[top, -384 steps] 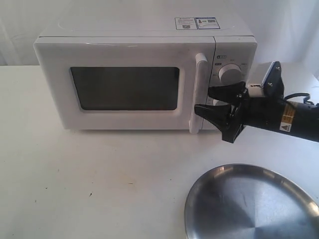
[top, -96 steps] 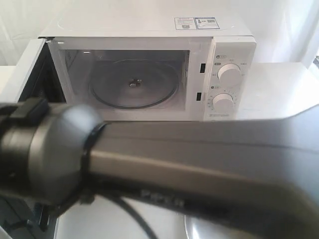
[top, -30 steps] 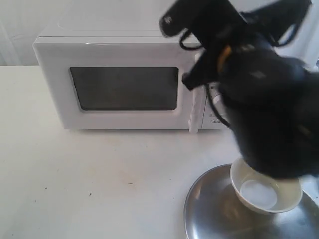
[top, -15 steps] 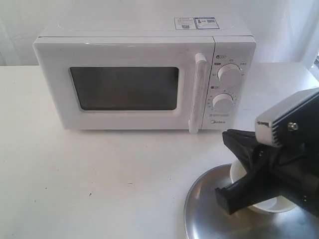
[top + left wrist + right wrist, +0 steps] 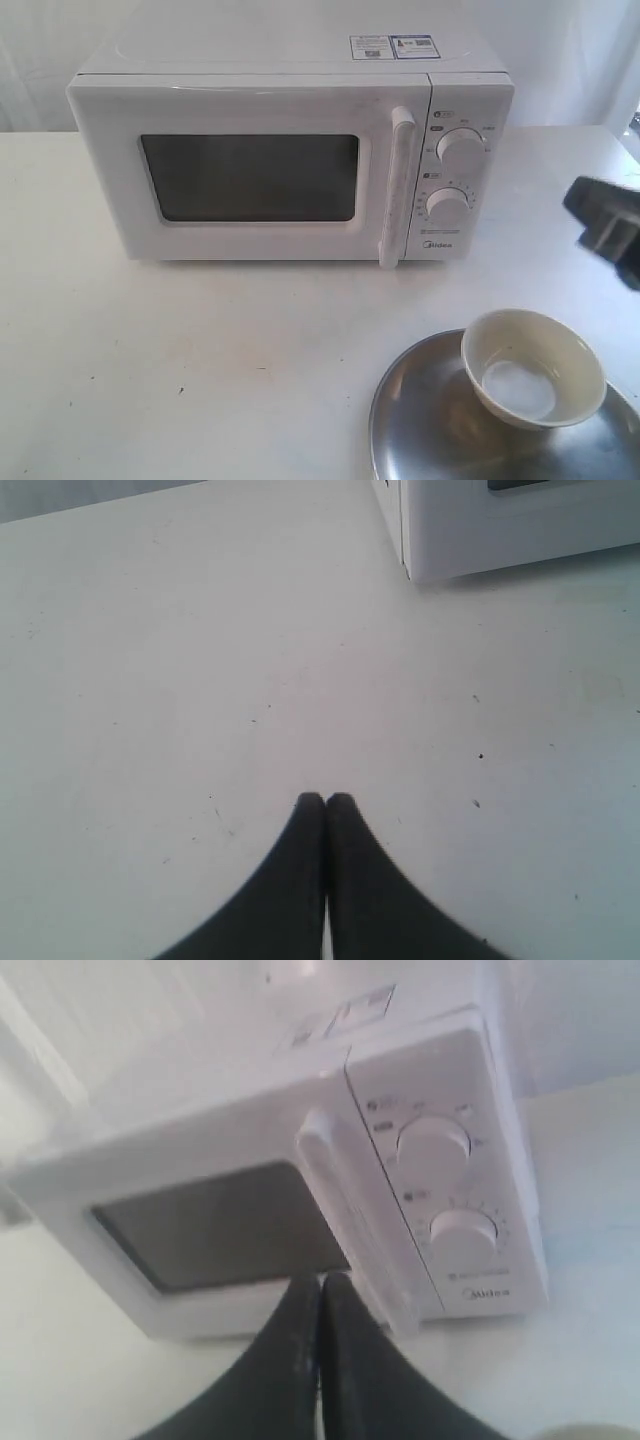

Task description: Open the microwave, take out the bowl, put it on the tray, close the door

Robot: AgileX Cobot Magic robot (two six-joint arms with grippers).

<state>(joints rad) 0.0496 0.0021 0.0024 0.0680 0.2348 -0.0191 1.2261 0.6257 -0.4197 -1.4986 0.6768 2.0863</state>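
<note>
The white microwave [image 5: 290, 150] stands at the back of the table with its door [image 5: 250, 175] shut and its bar handle [image 5: 398, 185] upright. The cream bowl [image 5: 532, 366] sits upright on the silver tray [image 5: 430, 420] at the front right. Only a dark part of my right arm [image 5: 608, 225] shows at the exterior view's right edge. My right gripper [image 5: 321, 1282] is shut on nothing, well back from the microwave [image 5: 300, 1180] it faces. My left gripper [image 5: 325, 802] is shut and empty above bare table, a corner of the microwave [image 5: 500, 525] beyond it.
The white table [image 5: 200, 360] stretches in front of the microwave and to the left of the tray. A white backdrop hangs behind the microwave. Two round dials [image 5: 460, 152] sit on the panel right of the door.
The right arm has drawn back from over the tray to the right edge of the exterior view, uncovering the bowl. Bowl, tray and shut door have not moved in the last second.
</note>
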